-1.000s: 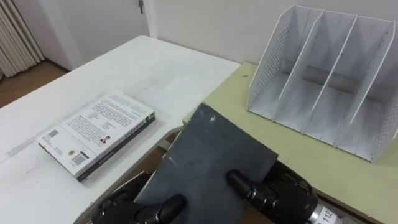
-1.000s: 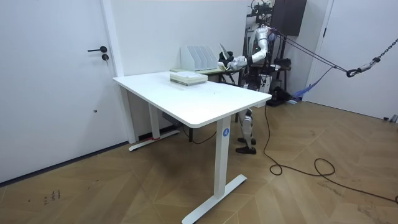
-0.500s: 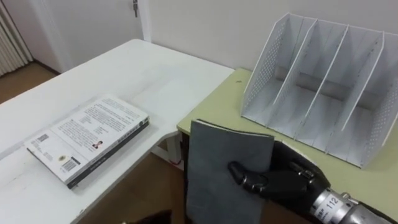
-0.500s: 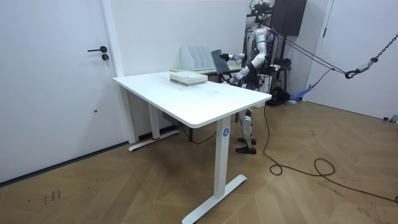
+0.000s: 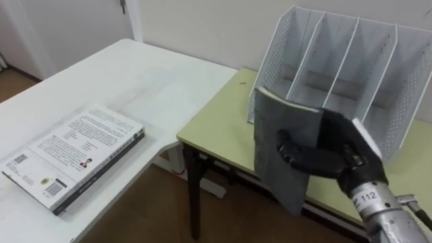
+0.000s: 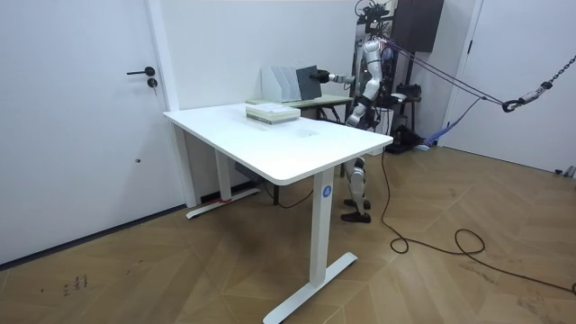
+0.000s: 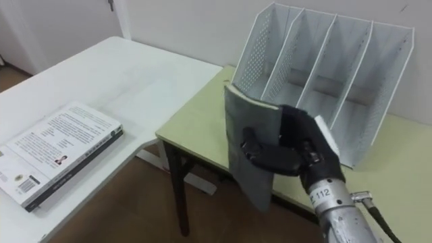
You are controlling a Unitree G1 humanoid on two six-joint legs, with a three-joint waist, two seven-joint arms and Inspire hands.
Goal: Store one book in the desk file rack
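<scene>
The dark book (image 5: 266, 158) is off the worktop and in the right hand (image 5: 341, 152), held above the front edge of the green worktop (image 5: 216, 115), just in front of the file rack (image 5: 351, 61). The fingers (image 5: 297, 160) are curled across the book's front cover and the palm is behind it, so the book is clamped between them.

The book stands nearly upright on its long axis, with the top leaning a little toward the rack and the broad cover turned toward the robot's left. The rack sits toward the back edge of the green worktop. Its slots, divided by upright walls, open upward and toward the robot. The book's top corner overlaps the front of the rack's left-hand slots, but whether they touch I cannot tell.

As I judge it, the coming move depends on bringing the book's flat face parallel to the dividers. Then it can be pushed forward and down into a slot, spine or edge leading, without catching on a wall.

A second book (image 5: 74, 158) lies flat near the front edge of the white worktop (image 5: 135, 74), well apart to the left. In the room view the robot stands at the far end of that worktop, on a wooden floor (image 6: 405, 279).
</scene>
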